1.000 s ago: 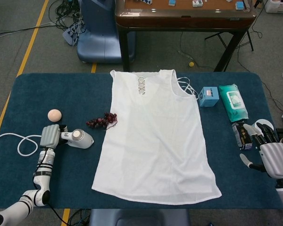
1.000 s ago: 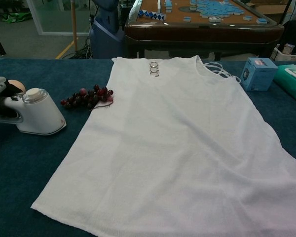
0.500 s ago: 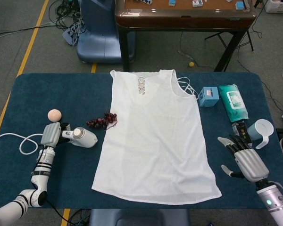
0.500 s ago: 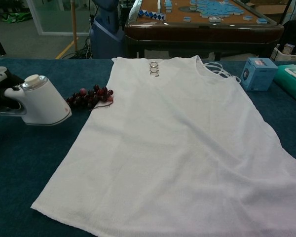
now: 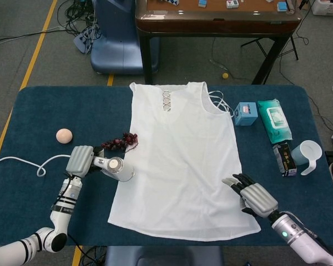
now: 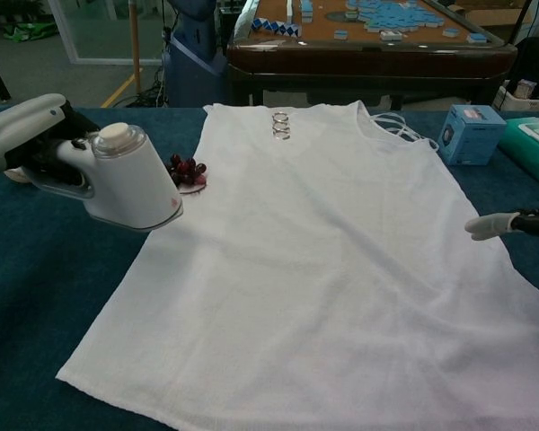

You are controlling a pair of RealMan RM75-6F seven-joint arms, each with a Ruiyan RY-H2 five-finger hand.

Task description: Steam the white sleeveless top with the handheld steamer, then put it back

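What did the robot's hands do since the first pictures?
The left hand, holding the steamer, lifted it off the table and carried it toward the white top, up to its left edge. The right hand swung in from beside the cup to the top's right edge, fingers spread. The top, grapes, ball, blue box and wipes pack stayed put.

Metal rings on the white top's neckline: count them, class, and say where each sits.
3, stacked in a short vertical column at the neckline's centre of the white top: upper ring, middle ring, lower ring. None seems hidden.
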